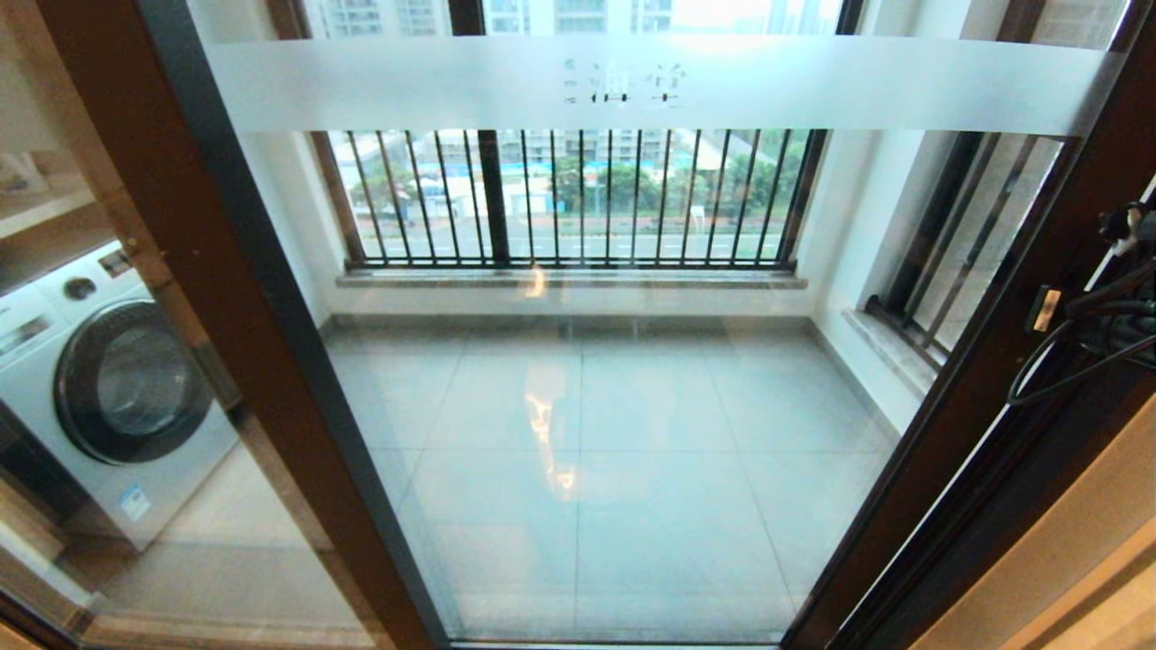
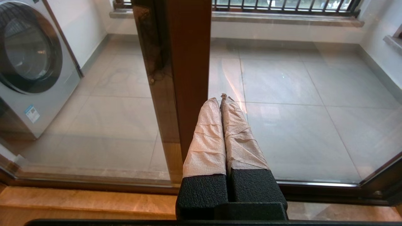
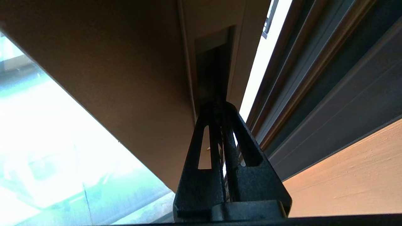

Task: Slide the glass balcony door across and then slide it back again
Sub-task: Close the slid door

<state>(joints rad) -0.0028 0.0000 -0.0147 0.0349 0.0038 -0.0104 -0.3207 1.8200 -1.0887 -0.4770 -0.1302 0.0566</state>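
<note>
The glass balcony door [image 1: 587, 433] fills the head view, its frosted band with characters [image 1: 632, 86] across the top. My right arm [image 1: 1115, 311] reaches to the door's right dark brown stile [image 1: 984, 379]. In the right wrist view my right gripper [image 3: 220, 105] is shut, its black fingertips pushed into the handle slot [image 3: 213, 62] of that stile. My left gripper [image 2: 220, 99], fingers wrapped in pale tape, is shut and empty. It sits low in front of the glass, right beside a brown stile [image 2: 188, 62]; it is out of the head view.
A white washing machine [image 1: 108, 388] stands behind the left glass panel. Black-barred windows [image 1: 578, 199] close the balcony's far side. A beige wall [image 1: 1066, 560] runs just right of the door frame. The bottom track [image 2: 314, 188] lies below the left gripper.
</note>
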